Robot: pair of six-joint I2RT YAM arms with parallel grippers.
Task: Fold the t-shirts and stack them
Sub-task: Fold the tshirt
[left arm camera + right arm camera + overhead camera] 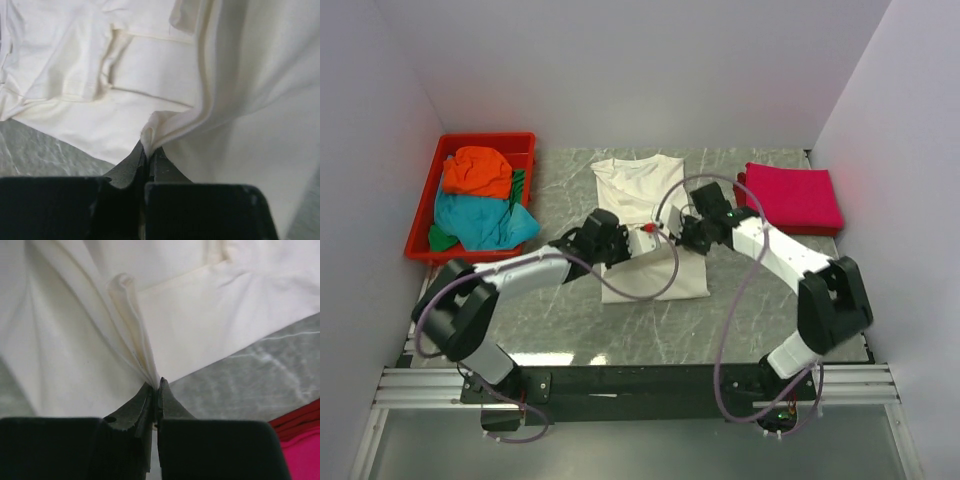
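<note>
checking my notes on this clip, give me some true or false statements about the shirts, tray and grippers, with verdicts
1. The left gripper is shut on the cream shirt. True.
2. The right gripper is open and empty. False: it is shut on a fold of the cream shirt.
3. The orange shirt lies in the red tray. True.
4. The pink shirt is in the tray. False: it lies folded on the table, on the robot's right.
5. The teal shirt is spread flat on the table. False: it is crumpled in the tray.
</note>
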